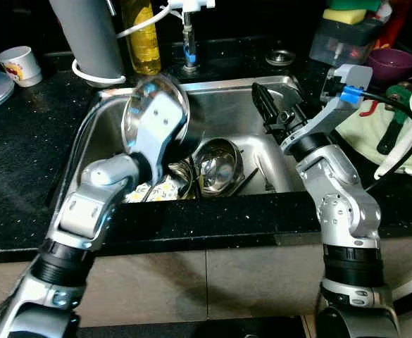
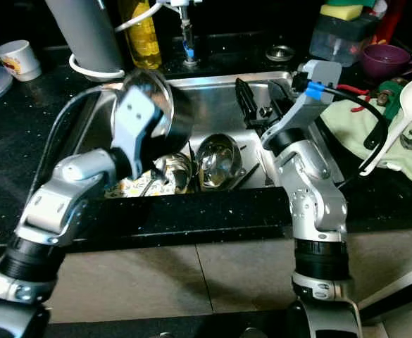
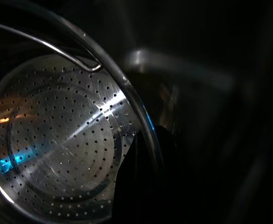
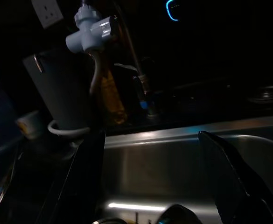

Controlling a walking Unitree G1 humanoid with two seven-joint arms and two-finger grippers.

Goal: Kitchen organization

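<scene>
Sink (image 1: 262,88): left tool (image 3: 143,186) clamped on perforated colander (image 3: 57,144); right tool (image 4: 159,177) fingers apart.

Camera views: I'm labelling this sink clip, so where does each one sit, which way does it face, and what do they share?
Left eye view: on the head, looking down at the sink; both silver arms show.
Right eye view: same head, same scene, both arms.
Left wrist view: on the left arm, looking into the perforated strainer; a black finger is at its rim.
Right wrist view: on the right arm, facing the tap between open fingers.
Shared: both wrist views show the sink's contents seen from the head.
</scene>
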